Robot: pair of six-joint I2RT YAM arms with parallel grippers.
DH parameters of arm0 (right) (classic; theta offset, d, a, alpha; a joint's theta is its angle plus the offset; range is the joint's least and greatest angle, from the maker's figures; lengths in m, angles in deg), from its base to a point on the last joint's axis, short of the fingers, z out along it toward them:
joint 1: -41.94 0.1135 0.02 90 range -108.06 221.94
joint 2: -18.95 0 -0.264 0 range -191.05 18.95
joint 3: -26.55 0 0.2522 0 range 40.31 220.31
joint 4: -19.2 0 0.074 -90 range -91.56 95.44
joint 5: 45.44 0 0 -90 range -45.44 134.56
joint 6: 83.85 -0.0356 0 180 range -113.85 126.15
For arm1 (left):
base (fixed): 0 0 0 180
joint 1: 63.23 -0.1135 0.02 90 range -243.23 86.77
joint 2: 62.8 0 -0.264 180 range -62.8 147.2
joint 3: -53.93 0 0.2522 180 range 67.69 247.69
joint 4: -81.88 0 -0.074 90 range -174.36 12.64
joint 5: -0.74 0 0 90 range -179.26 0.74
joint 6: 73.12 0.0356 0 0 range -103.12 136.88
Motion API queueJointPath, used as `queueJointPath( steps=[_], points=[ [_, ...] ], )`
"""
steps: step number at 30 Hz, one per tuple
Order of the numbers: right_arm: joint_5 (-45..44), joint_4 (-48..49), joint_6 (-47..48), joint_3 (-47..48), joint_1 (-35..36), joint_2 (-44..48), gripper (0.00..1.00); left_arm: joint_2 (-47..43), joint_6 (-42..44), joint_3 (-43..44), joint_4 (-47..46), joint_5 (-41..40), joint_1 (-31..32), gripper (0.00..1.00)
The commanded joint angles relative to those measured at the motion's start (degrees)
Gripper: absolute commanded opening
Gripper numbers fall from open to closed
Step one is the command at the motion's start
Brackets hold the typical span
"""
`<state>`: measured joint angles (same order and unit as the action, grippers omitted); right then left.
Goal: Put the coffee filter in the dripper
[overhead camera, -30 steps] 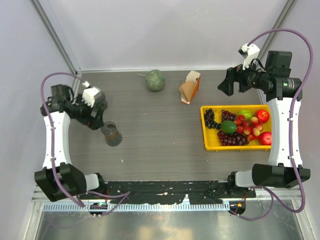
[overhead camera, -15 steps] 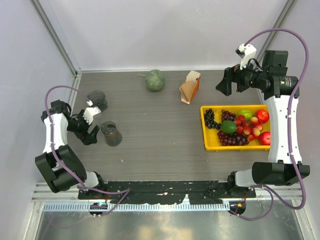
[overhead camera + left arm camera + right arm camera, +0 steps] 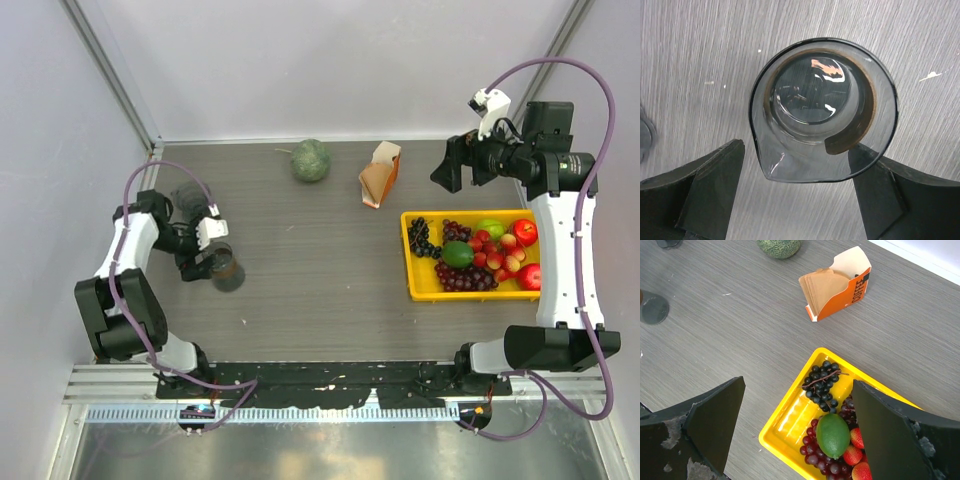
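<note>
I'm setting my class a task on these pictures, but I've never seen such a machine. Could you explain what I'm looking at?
Two robot arms are bolted at the near edge of a table. The overhead picture shows both; the other two come from cameras on each wrist. The left gripper hangs open over a glass jug, fingers either side, holding nothing. The right gripper is open and empty, raised near a yellow tray of fruit. Also on the table: the dark dripper, a melon, and a pack of paper filters.
</note>
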<state>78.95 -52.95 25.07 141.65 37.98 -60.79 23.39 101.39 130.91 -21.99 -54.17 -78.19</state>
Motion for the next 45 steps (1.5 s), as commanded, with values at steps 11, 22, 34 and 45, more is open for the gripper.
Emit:
queueJointPath(
  steps=[11, 22, 34, 45],
  points=[
    [-1.8, 1.3, 0.1, -1.3, 0.3, 4.5, 0.96, -4.4, -18.0, -3.0, -11.1, 3.6, 16.7, 0.82],
    [-2.3, 1.0, 1.3, -1.1, 0.3, 4.8, 0.96, -4.7, -35.4, -2.4, -19.3, 2.4, 28.5, 0.84],
    [-1.2, 0.8, 1.5, -1.4, 0.3, 4.4, 0.95, -1.4, -4.1, 9.4, 8.8, 2.0, 17.6, 0.99],
    [-1.9, 1.1, 0.5, -0.7, 0.3, 3.9, 0.95, 3.1, 8.3, 10.2, 12.0, -2.6, 17.8, 1.00]
  ],
)
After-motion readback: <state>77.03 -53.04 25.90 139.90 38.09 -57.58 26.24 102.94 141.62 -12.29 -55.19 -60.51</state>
